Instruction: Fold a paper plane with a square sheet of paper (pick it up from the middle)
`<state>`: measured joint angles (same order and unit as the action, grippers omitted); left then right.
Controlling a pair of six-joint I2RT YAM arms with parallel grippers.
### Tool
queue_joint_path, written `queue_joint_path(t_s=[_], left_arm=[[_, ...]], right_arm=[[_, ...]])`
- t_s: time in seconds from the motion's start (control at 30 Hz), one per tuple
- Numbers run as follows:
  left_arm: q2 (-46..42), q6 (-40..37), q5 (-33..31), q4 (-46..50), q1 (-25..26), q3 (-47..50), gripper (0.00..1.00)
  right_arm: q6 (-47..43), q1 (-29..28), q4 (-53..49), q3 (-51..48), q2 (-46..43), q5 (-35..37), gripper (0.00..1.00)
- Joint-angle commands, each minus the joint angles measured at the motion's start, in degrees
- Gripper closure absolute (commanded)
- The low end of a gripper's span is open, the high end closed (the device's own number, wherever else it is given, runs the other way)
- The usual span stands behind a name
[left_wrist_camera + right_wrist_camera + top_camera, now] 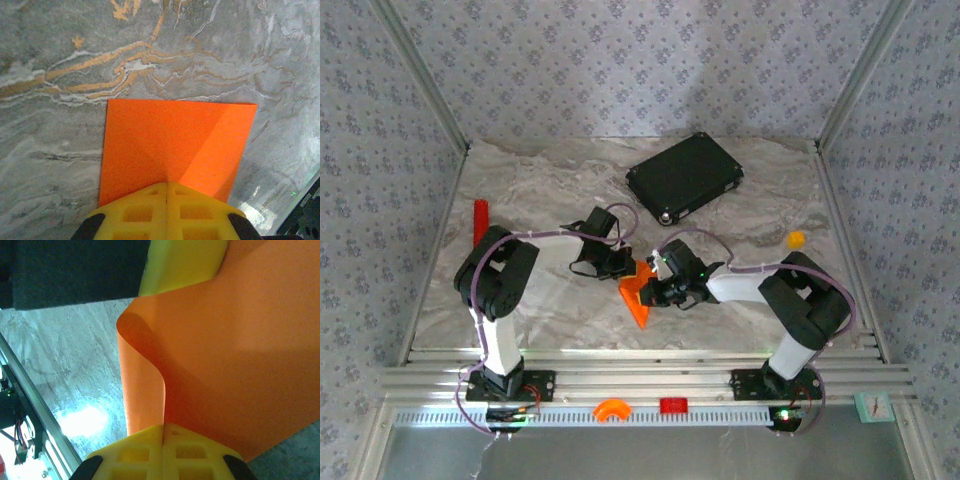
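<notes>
**Both pinches on the orange sheet, loose loop between them**

Closest to the lens in the left wrist view: the left fingers [135, 212], chunky yellow moulded plastic, pressed together with no gap. They have the thin bright orange square sheet of paper [165, 140] nipped at its near edge. From there the sheet runs straight out to 12 o'clock, low over the grey marbled tabletop [50, 150]. A shade line slants from the pinch toward 1 o'clock; crease or second layer, I can't tell which.

Over to the right wrist view: the right fingers [132, 457], same yellow plastic, are clamped shut on the sheet's edge too. Here the paper climbs toward 12 o'clock and rolls into a soft loop at 10 o'clock, not pressed flat. At 12 o'clock one of the left fingers sits on the same paper.

From above, the sheet [638, 298] shows as a narrow orange wedge mid-tabletop. Its long axis runs 12 to 6 o'clock, with the point toward the near edge. The left fingers are at its 10 o'clock and the right fingers at its 3 o'clock, both touching, so neither arm is nearer. The black flat case [685, 177] lies well apart at 1 o'clock.

My call: the fold is partway, with no dart yet. The next move hinges on that loop between the two pinches. It wants laying down along the long axis, so the arms should work across it from opposite sides.
</notes>
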<state>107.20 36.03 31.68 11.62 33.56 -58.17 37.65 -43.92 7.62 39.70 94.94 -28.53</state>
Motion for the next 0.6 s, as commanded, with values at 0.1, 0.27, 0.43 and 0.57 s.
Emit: queue_joint_path(t_s=[0.1, 0.27, 0.43, 0.57], left_arm=[[-0.70, -0.03, -1.79, 2.81, 0.87, 1.59, 1.00], [-0.76, -0.02, -1.80, 2.71, 0.89, 1.84, 1.00], [-1.37, -0.04, -1.92, 2.71, 1.11, 2.10, 1.00], [-1.63, 0.09, -1.97, 2.79, 1.07, 2.27, 1.00]], right_arm=[[-1.16, -0.88, -3.10, 1.69, -0.91, -0.75, 0.98], [-1.21, -0.92, -4.14, 1.92, -1.29, -0.06, 0.98], [-1.17, -0.95, -4.53, 2.04, -1.17, 2.10, 0.98], [-1.15, -1.05, -5.06, 2.42, -0.76, 2.95, 0.98]])
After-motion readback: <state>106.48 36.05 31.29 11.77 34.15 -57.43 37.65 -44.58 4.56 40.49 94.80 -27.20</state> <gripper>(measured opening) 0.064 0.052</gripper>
